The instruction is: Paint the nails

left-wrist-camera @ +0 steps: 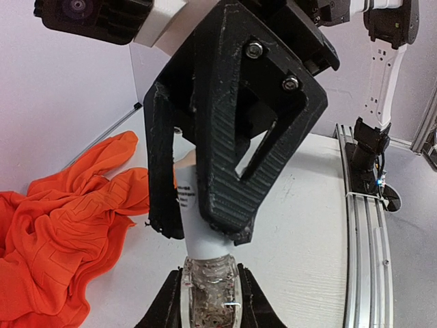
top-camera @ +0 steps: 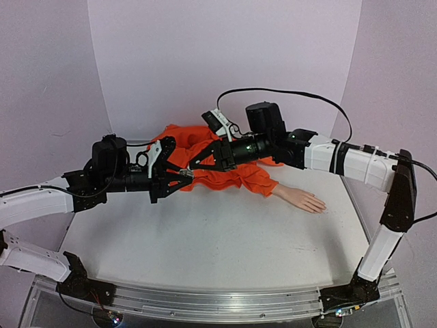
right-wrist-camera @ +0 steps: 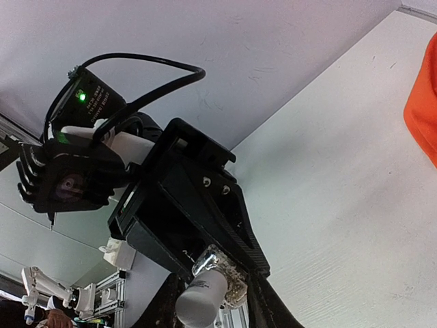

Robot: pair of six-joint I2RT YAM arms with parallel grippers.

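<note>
- Left fingers (left-wrist-camera: 162, 311) were clamped on the clear bottle (left-wrist-camera: 208, 290).
- Right fingers (left-wrist-camera: 229, 171) pinched its white cap (left-wrist-camera: 201, 242).
- Mannequin hand (top-camera: 305, 199) lay well apart on the counter (top-camera: 205, 239).

The top external view looks down from above and behind the arm bases (top-camera: 348, 297) across the table (top-camera: 205, 239) to the back wall (top-camera: 218, 55), far enough off to take in the whole scene. The left wrist view sits close behind the left gripper (left-wrist-camera: 208, 280), facing the right gripper (left-wrist-camera: 199, 232) head-on; the right wrist view faces back the opposite way, equally near, and both share the small bottle (left-wrist-camera: 208, 301) between them
</note>
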